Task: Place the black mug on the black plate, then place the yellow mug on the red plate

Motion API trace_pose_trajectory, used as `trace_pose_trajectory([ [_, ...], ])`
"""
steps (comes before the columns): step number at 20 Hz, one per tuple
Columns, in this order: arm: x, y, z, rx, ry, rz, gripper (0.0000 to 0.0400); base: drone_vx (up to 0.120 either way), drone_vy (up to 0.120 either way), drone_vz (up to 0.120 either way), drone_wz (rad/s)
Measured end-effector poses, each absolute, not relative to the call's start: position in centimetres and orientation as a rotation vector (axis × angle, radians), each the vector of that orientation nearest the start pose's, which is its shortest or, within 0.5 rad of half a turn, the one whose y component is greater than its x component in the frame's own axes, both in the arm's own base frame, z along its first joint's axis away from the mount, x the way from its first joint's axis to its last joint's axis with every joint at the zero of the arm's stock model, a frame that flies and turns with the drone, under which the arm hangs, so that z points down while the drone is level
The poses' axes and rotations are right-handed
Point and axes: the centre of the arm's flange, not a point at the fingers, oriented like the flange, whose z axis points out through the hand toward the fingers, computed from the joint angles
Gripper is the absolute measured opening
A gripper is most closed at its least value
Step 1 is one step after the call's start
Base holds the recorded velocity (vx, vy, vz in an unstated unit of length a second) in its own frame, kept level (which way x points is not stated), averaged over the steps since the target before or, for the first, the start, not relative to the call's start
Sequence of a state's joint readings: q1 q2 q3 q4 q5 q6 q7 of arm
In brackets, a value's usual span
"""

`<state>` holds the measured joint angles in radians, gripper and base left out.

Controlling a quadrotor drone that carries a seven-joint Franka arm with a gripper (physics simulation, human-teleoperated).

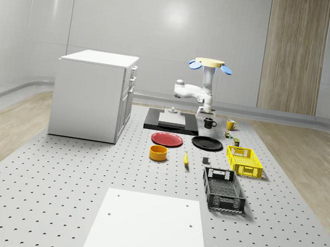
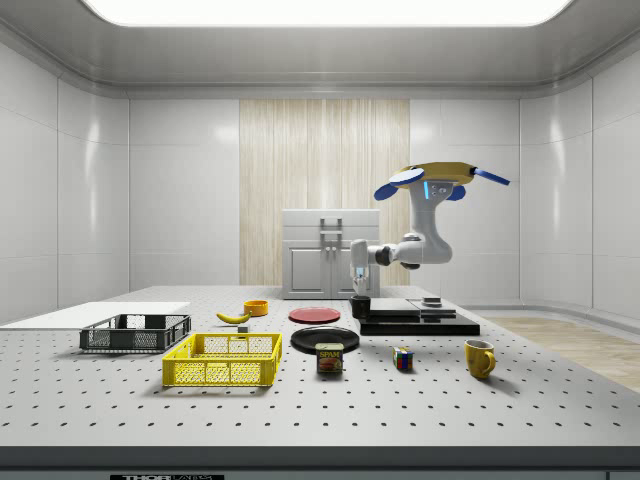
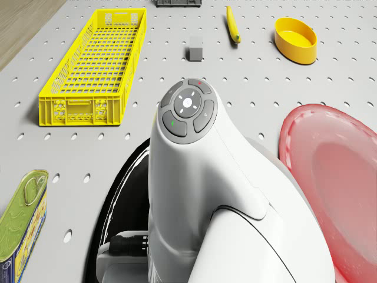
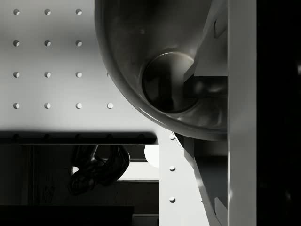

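The drone (image 1: 207, 64) hovers over the back of the table, its white arm bent down toward the black mug (image 1: 210, 123). My gripper (image 1: 206, 113) sits on the mug's rim; in the wrist view one finger (image 4: 207, 84) is inside the black mug (image 4: 160, 61) and the other runs outside its wall, shut on it. The mug (image 2: 360, 306) is held in the air beside the black mat. The black plate (image 1: 207, 143) lies nearer the front, with the red plate (image 1: 167, 139) to the whole-scene view's left of it. The yellow mug (image 1: 231, 125) stands to the right.
A yellow crate (image 1: 244, 161) and a black crate (image 1: 223, 189) lie right of the plates. A yellow bowl (image 1: 158, 153) and a banana (image 1: 186, 158) sit in front of them. A white cabinet (image 1: 93, 94) stands at the left. A can (image 2: 329, 358) and a cube (image 2: 403, 358) are near the yellow mug.
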<state>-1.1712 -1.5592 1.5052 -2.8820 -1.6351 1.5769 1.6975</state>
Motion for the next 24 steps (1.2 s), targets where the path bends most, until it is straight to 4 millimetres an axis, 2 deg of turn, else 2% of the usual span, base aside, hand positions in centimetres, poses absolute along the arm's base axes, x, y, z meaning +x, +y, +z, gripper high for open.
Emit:
trace_pose_trajectory([
  [3,30.68,0.0,45.66,0.001,-0.002,0.785,0.01,0.12,-0.107,0.0,0.0],
  [13,30.67,0.0,45.66,0.001,-0.002,0.785,0.01,0.12,0.0,0.0,0.0],
  [19,30.67,0.0,45.66,0.001,-0.002,0.785,0.01,0.12,0.0,-0.12,0.0],
  [24,30.67,0.0,45.66,0.001,-0.002,0.785,0.01,0.12,0.0,0.0,0.0],
])
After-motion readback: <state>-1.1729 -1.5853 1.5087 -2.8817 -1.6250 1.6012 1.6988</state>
